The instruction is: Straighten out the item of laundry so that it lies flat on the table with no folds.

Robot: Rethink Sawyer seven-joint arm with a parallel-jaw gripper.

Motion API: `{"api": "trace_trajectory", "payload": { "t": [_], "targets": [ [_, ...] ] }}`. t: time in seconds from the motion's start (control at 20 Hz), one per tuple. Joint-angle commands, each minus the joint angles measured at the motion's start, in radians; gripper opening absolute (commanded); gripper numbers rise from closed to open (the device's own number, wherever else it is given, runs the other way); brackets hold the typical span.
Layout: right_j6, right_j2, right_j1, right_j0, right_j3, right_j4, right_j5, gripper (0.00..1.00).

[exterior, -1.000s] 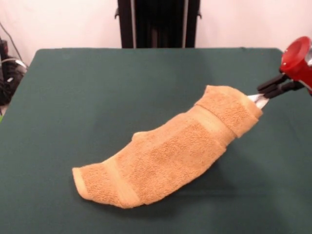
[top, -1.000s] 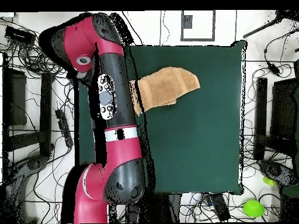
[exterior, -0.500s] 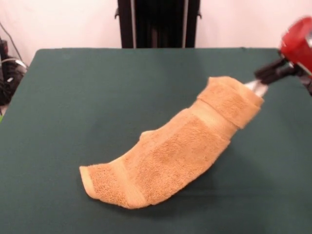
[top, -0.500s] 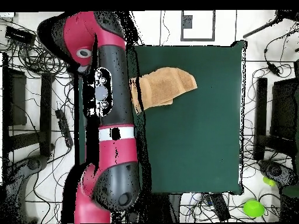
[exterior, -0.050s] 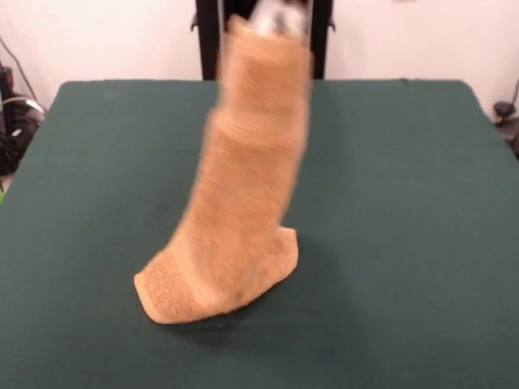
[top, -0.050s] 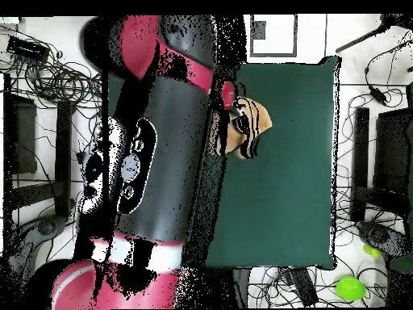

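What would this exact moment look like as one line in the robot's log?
gripper: at top edge, holding towel's upper end | towel: lifted, hanging, folded lengthwise | lower end: resting on table | task: not flat yet

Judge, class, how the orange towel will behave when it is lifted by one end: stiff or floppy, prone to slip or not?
Probably floppy: the towel hangs in a long drape from the tool at the top edge, its lower end still bunched on the table. Likely light, since it is held by one end alone. Its looped terry surface should resist slipping, though the grip itself is blurred.
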State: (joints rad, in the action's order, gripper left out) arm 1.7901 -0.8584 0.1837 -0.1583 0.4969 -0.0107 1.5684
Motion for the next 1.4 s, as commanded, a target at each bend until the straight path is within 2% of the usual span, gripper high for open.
{"api": "trace_trajectory", "payload": {
  "t": [0.05,0.25,0.4,0.75,0.85,1.0,1.15,1.4],
  "targets": [
    [-0.531,0.233,0.274,0.089,0.549,0.115,-0.372,0.00],
    [-0.490,0.242,0.278,0.160,0.586,0.120,-0.336,0.00],
    [-0.519,0.263,0.264,0.189,0.598,0.144,-0.382,0.00],
    [-0.426,0.353,0.284,0.236,0.644,0.110,-0.387,0.00],
    [-0.401,0.359,0.287,0.234,0.648,0.124,-0.394,0.00],
    [-0.281,0.334,0.275,0.205,0.647,0.147,-0.429,0.00],
    [-0.145,0.350,0.295,0.196,0.701,0.101,-0.491,0.00],
    [-0.010,0.348,0.312,0.156,0.770,0.061,-0.526,0.00]
  ]
}}
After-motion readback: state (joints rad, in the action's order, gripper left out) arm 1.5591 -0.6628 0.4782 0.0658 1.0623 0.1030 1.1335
